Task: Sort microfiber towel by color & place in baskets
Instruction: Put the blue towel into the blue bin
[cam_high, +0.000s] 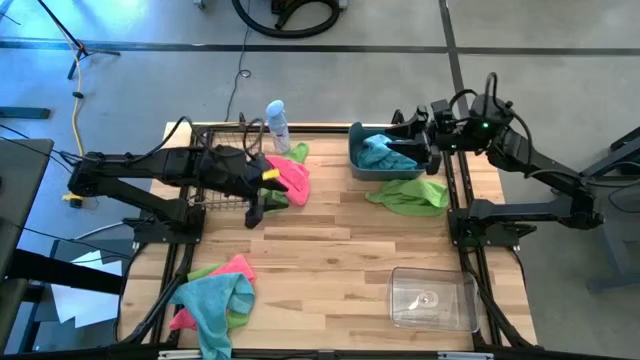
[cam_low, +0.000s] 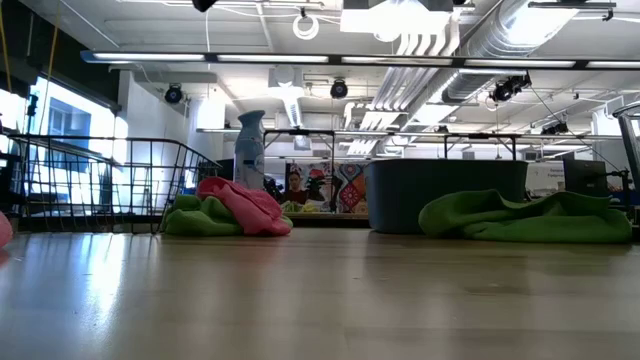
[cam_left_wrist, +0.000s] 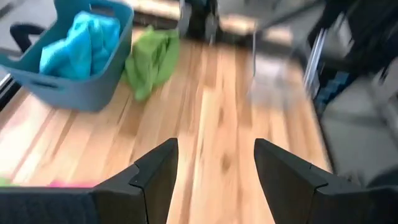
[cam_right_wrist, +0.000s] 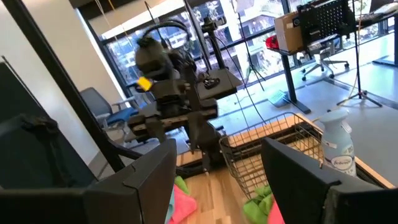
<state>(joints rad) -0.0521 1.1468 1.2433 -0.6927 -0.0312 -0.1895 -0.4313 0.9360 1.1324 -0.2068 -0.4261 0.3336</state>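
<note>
You have barely started: one fuzzy teal towel (cam_high: 380, 153) lies in the grey-blue tub (cam_high: 358, 165) at 1 o'clock. A lime towel (cam_high: 410, 195) sits crumpled beside it. Pink and green towels (cam_high: 288, 178) lie by the wire basket (cam_high: 222, 135) at 11; a mixed heap (cam_high: 212, 295) waits at 7. The clear box (cam_high: 432, 298) at 5 holds no towel. Left hand (cam_high: 254, 212) and right hand (cam_high: 405, 128) are both released, grasping nothing.

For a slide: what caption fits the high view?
Teal towel in grey-blue tub; green towel beside it.
</note>
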